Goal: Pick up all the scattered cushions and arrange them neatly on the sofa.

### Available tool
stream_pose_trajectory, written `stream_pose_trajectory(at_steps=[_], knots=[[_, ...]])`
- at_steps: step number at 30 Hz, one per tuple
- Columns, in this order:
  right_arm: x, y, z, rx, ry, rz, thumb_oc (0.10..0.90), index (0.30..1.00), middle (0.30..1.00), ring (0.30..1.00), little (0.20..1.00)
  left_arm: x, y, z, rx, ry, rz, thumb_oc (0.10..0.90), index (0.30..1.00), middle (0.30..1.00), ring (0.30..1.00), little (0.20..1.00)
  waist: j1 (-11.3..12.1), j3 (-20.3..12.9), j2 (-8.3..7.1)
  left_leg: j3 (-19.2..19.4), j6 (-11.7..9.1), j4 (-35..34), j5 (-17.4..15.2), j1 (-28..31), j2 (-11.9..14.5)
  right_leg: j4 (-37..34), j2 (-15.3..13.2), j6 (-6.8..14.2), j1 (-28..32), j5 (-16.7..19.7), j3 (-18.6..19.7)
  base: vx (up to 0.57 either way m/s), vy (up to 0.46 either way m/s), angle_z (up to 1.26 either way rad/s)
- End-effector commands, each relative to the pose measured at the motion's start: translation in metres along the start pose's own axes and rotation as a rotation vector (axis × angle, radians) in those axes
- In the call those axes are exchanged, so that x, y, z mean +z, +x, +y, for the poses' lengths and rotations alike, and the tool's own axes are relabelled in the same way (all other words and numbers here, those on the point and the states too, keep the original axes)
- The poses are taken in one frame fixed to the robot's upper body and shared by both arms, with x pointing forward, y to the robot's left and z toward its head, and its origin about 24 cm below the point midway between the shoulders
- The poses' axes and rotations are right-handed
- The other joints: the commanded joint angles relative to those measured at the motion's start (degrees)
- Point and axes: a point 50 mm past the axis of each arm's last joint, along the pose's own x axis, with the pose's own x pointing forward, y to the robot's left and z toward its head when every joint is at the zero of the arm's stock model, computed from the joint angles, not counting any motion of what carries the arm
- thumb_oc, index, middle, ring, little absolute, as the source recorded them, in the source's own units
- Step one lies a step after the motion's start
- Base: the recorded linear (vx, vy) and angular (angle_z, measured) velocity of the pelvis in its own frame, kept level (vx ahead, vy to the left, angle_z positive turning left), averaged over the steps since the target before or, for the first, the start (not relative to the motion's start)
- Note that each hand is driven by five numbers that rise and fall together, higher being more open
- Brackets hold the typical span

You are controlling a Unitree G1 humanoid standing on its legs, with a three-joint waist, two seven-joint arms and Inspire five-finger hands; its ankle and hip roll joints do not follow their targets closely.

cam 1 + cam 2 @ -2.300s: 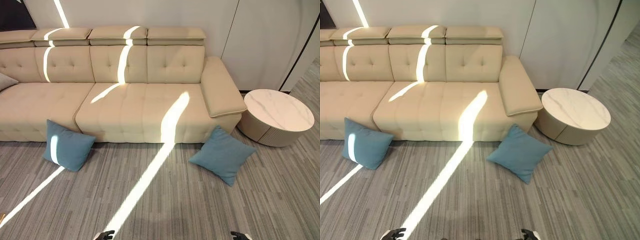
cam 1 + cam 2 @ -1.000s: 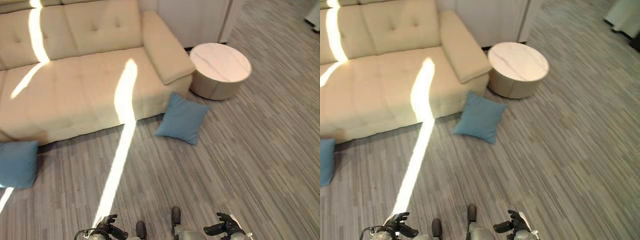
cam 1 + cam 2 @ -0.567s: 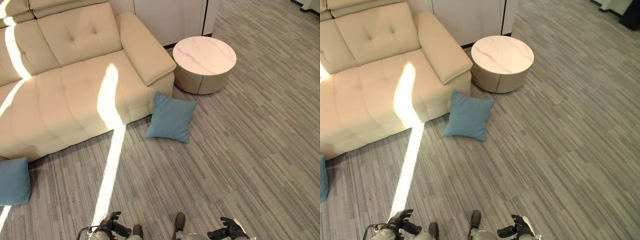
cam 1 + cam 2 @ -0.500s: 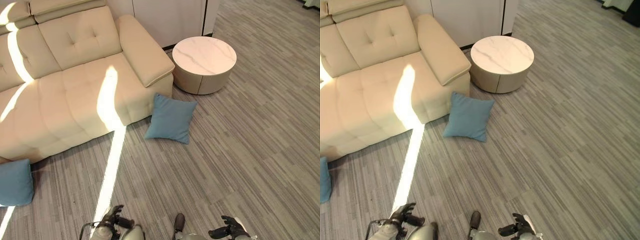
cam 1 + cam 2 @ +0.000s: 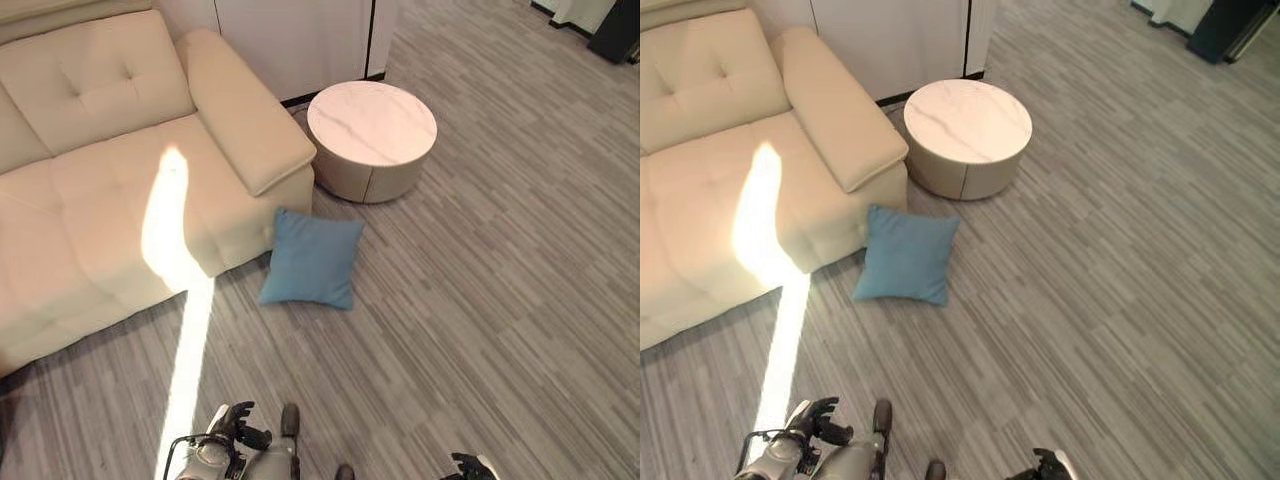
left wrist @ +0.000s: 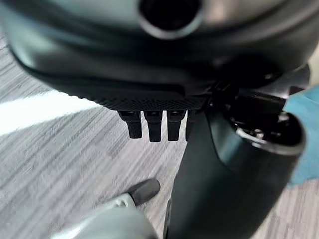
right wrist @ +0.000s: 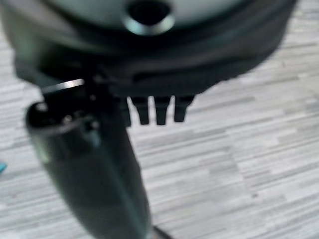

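One blue square cushion (image 5: 312,258) lies on the floor, leaning against the front corner of the beige sofa (image 5: 90,210), just below its right armrest (image 5: 243,115). The sofa seat is bare, with a sun stripe across it. My left hand (image 5: 235,425) hangs low at the near edge, well short of the cushion, fingers relaxed and holding nothing. In the left wrist view its fingers (image 6: 154,127) stand straight over the floor, with a corner of the blue cushion (image 6: 306,144) past the thumb. My right hand (image 5: 1045,465) shows at the near edge, and its fingers (image 7: 155,112) are straight and empty.
A round low table (image 5: 372,140) with a white marble top stands right of the armrest, close behind the cushion. White cabinet doors (image 5: 290,40) line the wall behind. Grey striped floor (image 5: 480,300) spreads wide to the right and between me and the cushion.
The camera has swung right, so the sofa and cushion sit further left and a second blue cushion has left the picture. My left hand has moved at about the same height.
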Motion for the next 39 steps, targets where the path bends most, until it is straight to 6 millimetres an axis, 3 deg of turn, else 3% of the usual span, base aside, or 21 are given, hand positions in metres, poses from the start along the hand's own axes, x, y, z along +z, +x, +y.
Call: stream_pose_trajectory(at_steps=[1, 2, 5, 8, 10, 14, 17, 19, 21, 23, 27, 28, 31, 33, 39], knots=[[0.007, 0.002, -0.015, -0.044, -0.024, -0.046, 0.800, 0.900, 0.900, 0.900, 0.900, -0.021, -0.005, 0.004, 0.005, 0.022, 0.051, 0.800, 0.900, 0.900, 0.900, 0.900, 2.7, -1.3, -0.64, -0.9, -1.8, 8.9, -9.4, -3.2, 0.9, 12.1, -1.1, 5.5, -5.7, 0.0, 2.4, 0.07, 0.144, -0.08], [0.019, 0.003, -0.016, -0.045, -0.022, -0.082, 0.800, 0.900, 0.900, 0.900, 0.900, -0.015, -0.003, 0.009, 0.024, 0.015, 0.037, 0.800, 0.900, 0.900, 0.900, 0.900, 1.6, 0.3, 0.03, -1.6, -0.8, 9.2, -10.0, -1.5, 0.9, 20.5, -1.8, 7.2, -10.8, 4.2, 2.5, 0.07, 0.125, -0.01], [0.027, 0.003, -0.016, -0.046, -0.014, -0.112, 0.800, 0.900, 0.900, 0.900, 0.900, -0.015, -0.003, 0.013, 0.037, 0.009, 0.035, 0.800, 0.900, 0.900, 0.900, 0.900, 0.7, 0.8, 1.52, -2.6, -0.1, 8.6, -11.1, 1.0, 1.3, 25.1, -2.7, 6.3, -15.7, 4.5, 1.0, 0.16, 0.116, 0.19], [0.034, 0.003, -0.018, -0.049, -0.025, -0.135, 0.800, 0.900, 0.900, 0.900, 0.900, -0.018, -0.004, 0.013, 0.037, 0.007, 0.048, 0.800, 0.900, 0.900, 0.900, 0.900, -0.3, 0.8, 1.89, -4.2, 0.0, 6.8, -12.5, 5.1, 0.9, 19.1, -2.3, 4.3, -17.7, 2.6, -1.2, 0.27, 0.017, 0.17], [0.035, 0.003, -0.019, -0.053, -0.035, -0.138, 0.800, 0.900, 0.900, 0.900, 0.900, -0.020, -0.004, 0.012, 0.037, 0.010, 0.056, 0.800, 0.900, 0.900, 0.900, 0.900, -1.6, 1.3, 1.23, -6.5, -0.2, 5.7, -13.9, 8.6, -0.7, 12.2, -0.3, 4.3, -21.1, 4.8, -0.2, 0.30, -0.046, 0.10], [0.028, 0.003, -0.022, -0.058, -0.046, -0.123, 0.800, 0.900, 0.900, 0.900, 0.900, -0.024, -0.005, 0.010, 0.026, 0.019, 0.064, 0.800, 0.900, 0.900, 0.900, 0.900, -2.1, 1.3, 0.61, -8.3, -0.8, 5.9, -15.9, 11.2, -1.5, 6.4, -0.2, 4.4, -19.7, 6.3, -0.4, 0.22, -0.088, 0.35], [0.017, 0.002, -0.021, -0.054, -0.038, -0.091, 0.800, 0.900, 0.900, 0.900, 0.900, -0.034, -0.008, 0.004, 0.013, 0.005, 0.097, 0.800, 0.900, 0.900, 0.900, 0.900, -2.2, 0.0, 0.66, -8.6, -2.3, 7.1, -16.9, 12.8, -0.7, 4.0, 0.8, 2.8, -16.6, 6.5, 0.3, 0.24, -0.140, 0.74], [0.014, 0.002, -0.021, -0.056, -0.030, -0.081, 0.800, 0.900, 0.900, 0.900, 0.900, -0.036, -0.008, 0.002, 0.007, -0.001, 0.104, 0.800, 0.900, 0.900, 0.900, 0.900, -2.2, 0.0, 0.57, -7.5, -4.2, 12.7, -15.3, 10.4, 0.5, 1.8, 0.8, 2.0, -13.8, 6.2, -0.5, 0.15, -0.147, 0.51], [0.018, 0.003, -0.025, -0.072, -0.013, -0.092, 0.800, 0.900, 0.900, 0.900, 0.900, -0.028, -0.006, 0.000, 0.008, -0.028, 0.086, 0.800, 0.900, 0.900, 0.900, 0.900, -1.7, 1.7, -0.05, -5.4, -5.8, 24.2, -10.9, 2.9, 2.0, 0.0, 0.7, 0.3, -11.1, 5.9, -1.2, 0.01, -0.134, 0.44], [0.016, 0.003, -0.026, -0.071, -0.006, -0.082, 0.800, 0.900, 0.900, 0.900, 0.900, -0.027, -0.006, 0.001, 0.014, -0.042, 0.085, 0.800, 0.900, 0.900, 0.900, 0.900, -1.5, 1.9, -0.27, -4.1, -5.4, 25.7, -11.2, 0.7, 2.9, -0.6, 0.7, -0.2, -10.0, 5.2, -1.6, 0.07, -0.096, 0.07], [0.010, 0.002, -0.025, -0.071, -0.003, -0.065, 0.800, 0.900, 0.900, 0.900, 0.900, -0.029, -0.006, -0.001, 0.009, -0.033, 0.093, 0.800, 0.900, 0.900, 0.900, 0.900, -1.2, 1.2, -0.49, -4.3, -4.7, 17.1, -12.9, -0.5, 2.5, -1.9, 0.8, 0.4, -8.0, 4.0, -1.5, 0.18, -0.003, -0.04], [0.006, 0.002, -0.025, -0.073, -0.002, -0.054, 0.800, 0.900, 0.900, 0.900, 0.900, -0.029, -0.006, -0.001, 0.007, -0.026, 0.094, 0.800, 0.900, 0.900, 0.900, 0.900, -0.8, 1.2, -0.02, -5.0, -5.4, 11.5, -9.4, -1.4, 2.2, -2.3, 1.5, 0.5, -6.8, 3.4, -1.3, 0.24, 0.076, 0.10], [0.002, 0.002, -0.024, -0.068, -0.002, -0.042, 0.800, 0.900, 0.900, 0.900, 0.900, -0.030, -0.007, -0.003, -0.002, -0.027, 0.093, 0.800, 0.900, 0.900, 0.900, 0.900, -0.2, 0.9, 0.84, -5.1, -5.5, 6.6, -6.4, -2.3, 2.0, -2.4, 3.0, 0.4, -5.5, 2.1, -0.1, 0.19, 0.088, 0.04], [-0.003, 0.001, -0.021, -0.058, -0.007, -0.026, 0.800, 0.900, 0.900, 0.900, 0.900, -0.035, -0.008, -0.003, -0.003, -0.023, 0.107, 0.800, 0.900, 0.900, 0.900, 0.900, -0.3, 0.4, 0.71, -5.3, -5.4, 5.9, -6.2, -1.1, 2.0, -2.0, 2.8, 0.4, -5.0, 1.6, 0.2, 0.19, 0.136, -0.36], [0.006, 0.001, -0.018, -0.044, -0.036, -0.058, 0.800, 0.900, 0.900, 0.900, 0.900, -0.036, -0.008, 0.003, 0.015, -0.038, 0.108, 0.800, 0.900, 0.900, 0.900, 0.900, 1.6, -0.8, 0.29, -3.1, -3.4, 6.2, -8.9, 0.9, 1.7, 3.5, -0.6, 3.2, -6.2, 0.7, 0.6, 0.10, 0.151, -0.33]])
